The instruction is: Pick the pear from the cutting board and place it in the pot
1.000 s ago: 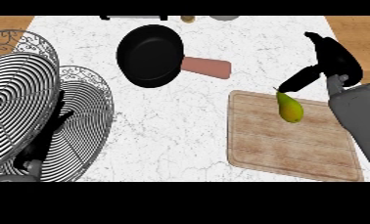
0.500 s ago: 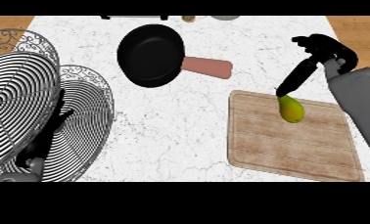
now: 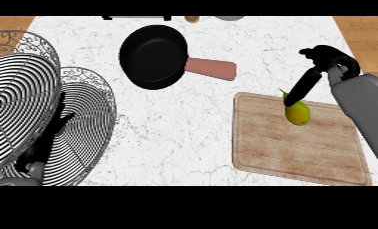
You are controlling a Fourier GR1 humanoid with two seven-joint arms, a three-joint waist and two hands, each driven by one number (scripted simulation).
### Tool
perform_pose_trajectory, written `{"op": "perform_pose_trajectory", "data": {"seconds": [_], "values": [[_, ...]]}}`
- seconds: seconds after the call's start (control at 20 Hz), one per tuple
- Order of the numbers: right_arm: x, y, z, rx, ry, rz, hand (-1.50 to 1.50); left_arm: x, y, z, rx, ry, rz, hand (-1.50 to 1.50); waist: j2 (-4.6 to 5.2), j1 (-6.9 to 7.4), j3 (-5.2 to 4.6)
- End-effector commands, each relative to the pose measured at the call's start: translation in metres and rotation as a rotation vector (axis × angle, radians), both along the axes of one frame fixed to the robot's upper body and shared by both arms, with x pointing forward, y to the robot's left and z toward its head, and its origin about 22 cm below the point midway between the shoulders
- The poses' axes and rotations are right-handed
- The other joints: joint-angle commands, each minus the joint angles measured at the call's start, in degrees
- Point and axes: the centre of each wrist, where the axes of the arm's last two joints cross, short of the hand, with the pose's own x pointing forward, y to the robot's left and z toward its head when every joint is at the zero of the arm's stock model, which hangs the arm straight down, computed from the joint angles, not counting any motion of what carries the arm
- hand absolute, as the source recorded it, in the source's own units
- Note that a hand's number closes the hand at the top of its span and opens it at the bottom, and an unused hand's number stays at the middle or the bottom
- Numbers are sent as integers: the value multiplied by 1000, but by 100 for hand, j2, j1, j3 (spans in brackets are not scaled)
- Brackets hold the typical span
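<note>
The pear [image 3: 297, 113] lies on the board [image 3: 295, 148], near its far edge, stem end toward the counter's [image 3: 192, 123] back. The right hand [image 3: 319, 68] is held just above it, fingers released and pointing down, one fingertip apparently touching the stem end; nothing is grasped. The step in hand appears to be the grasp: the fingers should be brought down around the pear's wider body, not the narrow top, before being curled. The pot [image 3: 155, 57], a black pan with a reddish handle, stands well apart toward the back edge. The left hand is mostly hidden behind wire racks [image 3: 52, 118] at the left edge; its state cannot be told.
</note>
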Motion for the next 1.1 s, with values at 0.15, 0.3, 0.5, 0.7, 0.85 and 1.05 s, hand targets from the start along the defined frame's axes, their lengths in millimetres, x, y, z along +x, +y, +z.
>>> {"op": "perform_pose_trajectory", "data": {"seconds": [0.15, 0.3, 0.5, 0.7, 0.85, 1.05], "values": [[3, 11, -30, -59, 134, -50, -150, 32, 17, 33, 12, -68, 27, 0, -1, -12, 65], [4, 3, -47, -61, 111, -52, -150, 33, 16, 30, 22, -77, 14, 0, 11, 14, 68], [-2, -7, -58, -64, 79, -59, -150, 19, 13, 30, 28, -79, 11, 0, -8, 12, 69], [0, -12, -62, -112, 123, -45, -150, 23, -3, 42, 22, -83, 5, 0, -14, 15, 72], [-3, 2, -72, -100, 170, -59, -150, 24, -2, 34, -1, -57, -2, 0, -24, -21, 68], [1, -19, -75, -98, 196, -69, -150, 16, -3, 37, 20, -71, 27, 0, -23, 11, 71]]}}
